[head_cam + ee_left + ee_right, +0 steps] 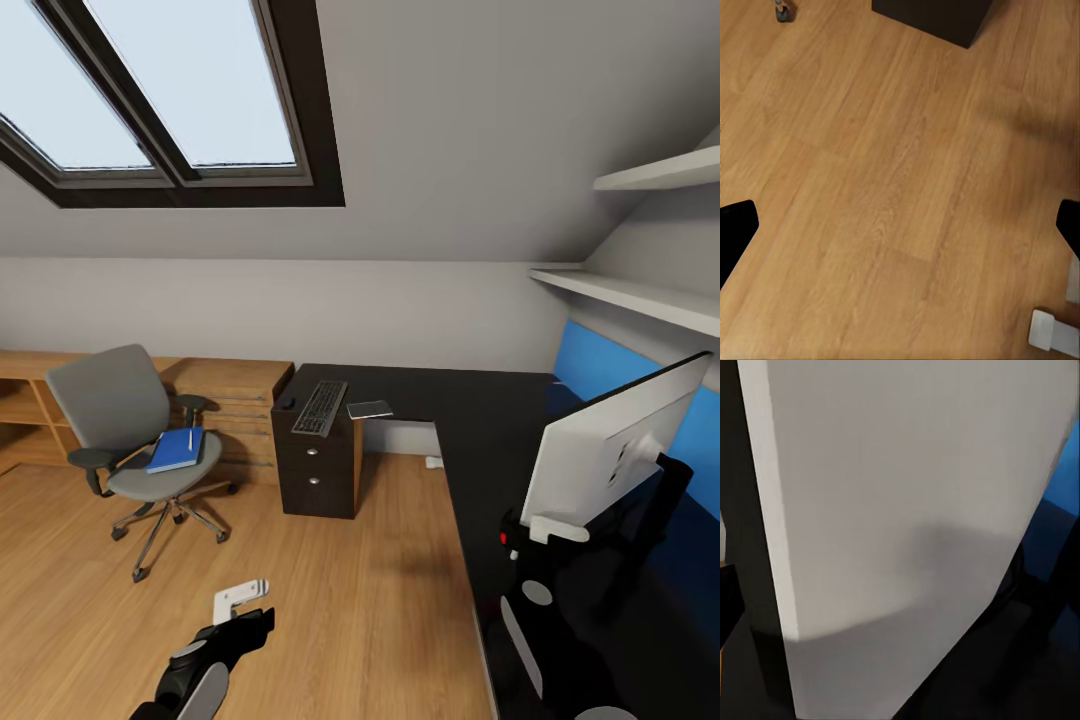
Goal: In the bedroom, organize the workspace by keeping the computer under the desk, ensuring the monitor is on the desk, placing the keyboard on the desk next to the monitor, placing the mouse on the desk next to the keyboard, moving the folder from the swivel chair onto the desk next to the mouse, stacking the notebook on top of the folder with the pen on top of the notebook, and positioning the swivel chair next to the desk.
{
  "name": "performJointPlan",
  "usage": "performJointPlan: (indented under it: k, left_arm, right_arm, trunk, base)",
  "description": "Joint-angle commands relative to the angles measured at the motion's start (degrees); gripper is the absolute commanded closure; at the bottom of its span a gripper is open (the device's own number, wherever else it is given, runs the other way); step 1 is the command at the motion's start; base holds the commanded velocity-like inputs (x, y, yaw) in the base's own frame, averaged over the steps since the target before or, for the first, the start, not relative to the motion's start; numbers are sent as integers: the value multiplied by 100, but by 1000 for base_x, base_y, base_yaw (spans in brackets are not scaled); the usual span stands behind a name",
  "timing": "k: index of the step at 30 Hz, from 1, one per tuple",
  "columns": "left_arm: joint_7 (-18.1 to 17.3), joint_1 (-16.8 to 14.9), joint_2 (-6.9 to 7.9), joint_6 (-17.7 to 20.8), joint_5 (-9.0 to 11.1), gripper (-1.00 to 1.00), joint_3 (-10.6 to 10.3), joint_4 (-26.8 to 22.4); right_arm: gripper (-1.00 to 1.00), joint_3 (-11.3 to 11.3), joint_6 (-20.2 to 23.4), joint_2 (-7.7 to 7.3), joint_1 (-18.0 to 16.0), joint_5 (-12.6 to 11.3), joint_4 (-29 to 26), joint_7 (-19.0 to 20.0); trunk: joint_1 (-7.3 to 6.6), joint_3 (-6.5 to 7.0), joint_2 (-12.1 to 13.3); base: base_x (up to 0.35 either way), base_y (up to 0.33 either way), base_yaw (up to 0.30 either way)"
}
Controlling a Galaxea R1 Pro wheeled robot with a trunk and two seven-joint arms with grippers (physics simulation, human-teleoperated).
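Monitor: wide flat screen with white back and black arm point(612, 440) stands on the glossy black L-shaped desk top point(470, 420), tilted, its white back turned to the head camera; it sits just beyond the right arm, whose dark links with a red dot rise at its base. In the right wrist view the white back panel point(907, 510) is very close in front of the camera.
Right gripper: its fingers cannot be made out in the pictures, so how far they are parted, or whether they hold anything, I cannot tell.
Left gripper: white-tipped dark gripper point(240, 598) hangs low over the light wood floor point(900, 187); in the left wrist view black finger edges sit far apart at both sides with bare boards between them, holding nothing.
Folder: flat bright blue rectangle point(177, 449) lies on the grey fabric seat of the swivel chair point(130, 420), well ahead of the left gripper and to its left; a slim white pen point(190, 439) lies on it.
Keyboard: dark-keyed silver-framed board point(320, 407) lies on the desk's far wing above the dark drawer unit with round silver knobs point(316, 470), well ahead of the left gripper.
Mouse: small black lump point(287, 402) just left of the keyboard.
Notebook: thin dark-grey booklet point(369, 409) just right of the keyboard.
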Motion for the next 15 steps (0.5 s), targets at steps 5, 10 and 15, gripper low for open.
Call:
performJointPlan:
  k: [5,10,15]
  left_arm:
    - [59,-7,-3,4,45,-100,-32,50]
    - [60,-3,-4,4,44,-100,-35,60]
    - [58,-5,-11,4,44,-100,-56,71]
  right_arm:
    - [-100,-19,-6,0,-5,39,6,-32]
    - [-100,-20,-5,-1,-5,34,10,-34]
    - [-100,-20,-5,-1,-5,33,10,-35]
  trunk:
    - [1,-9,-7]
    - [1,-9,-7]
    - [1,-9,-7]
  base:
    - [0,0,0]
    - [0,0,0]
    - [-97,-88,0]
